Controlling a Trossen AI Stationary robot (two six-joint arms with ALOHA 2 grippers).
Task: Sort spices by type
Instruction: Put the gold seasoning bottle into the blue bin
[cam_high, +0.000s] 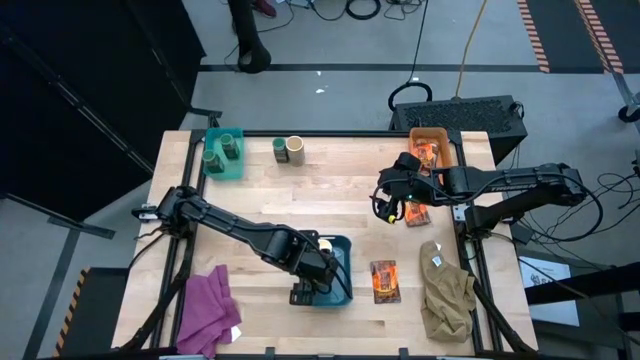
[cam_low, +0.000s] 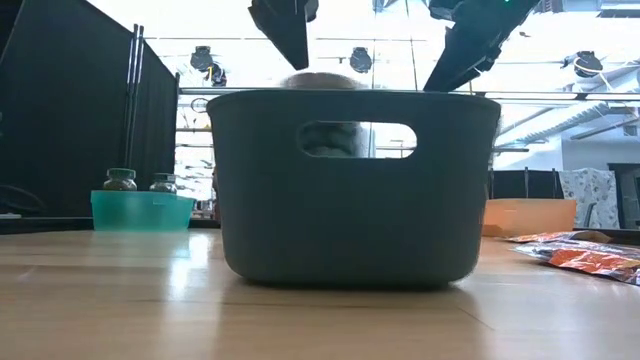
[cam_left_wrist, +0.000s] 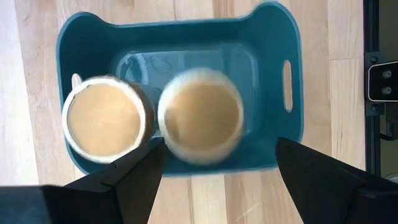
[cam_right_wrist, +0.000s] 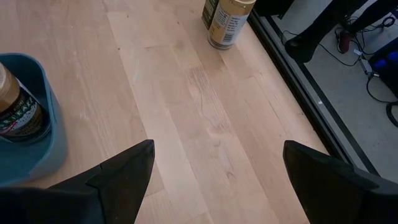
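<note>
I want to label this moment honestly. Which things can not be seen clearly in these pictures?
- Low view: the dark blue bin hides most of the table behind it; the jars inside show only through its handle slot and just above its rim.
- Left wrist view: one cream-topped jar is blurred.
- High view: the left gripper covers the bin's contents.
- High view: the orange bin contents are too small to count.
</note>
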